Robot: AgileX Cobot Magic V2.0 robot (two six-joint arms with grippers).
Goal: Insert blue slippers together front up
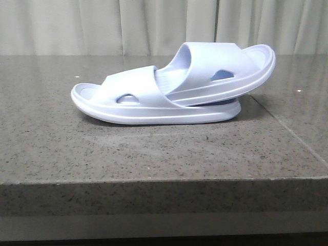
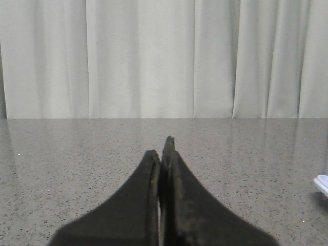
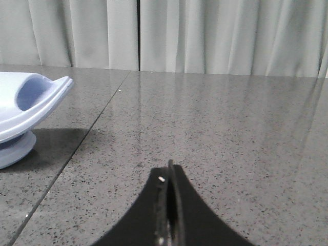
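Two pale lavender-blue slippers lie nested on the grey stone table in the front view. The lower slipper (image 1: pixel 134 100) lies flat. The upper slipper (image 1: pixel 215 69) is pushed under the lower one's strap and tilts up to the right. No gripper shows in the front view. My left gripper (image 2: pixel 163 148) is shut and empty, low over bare table; a slipper tip (image 2: pixel 322 183) shows at the view's edge. My right gripper (image 3: pixel 170 169) is shut and empty, apart from the slippers' end (image 3: pixel 31 102) in the right wrist view.
The grey speckled table (image 1: pixel 154 154) has a front edge near the camera and a seam (image 1: pixel 292 130) running along its right part. Pale curtains (image 1: pixel 154 25) hang behind the table.
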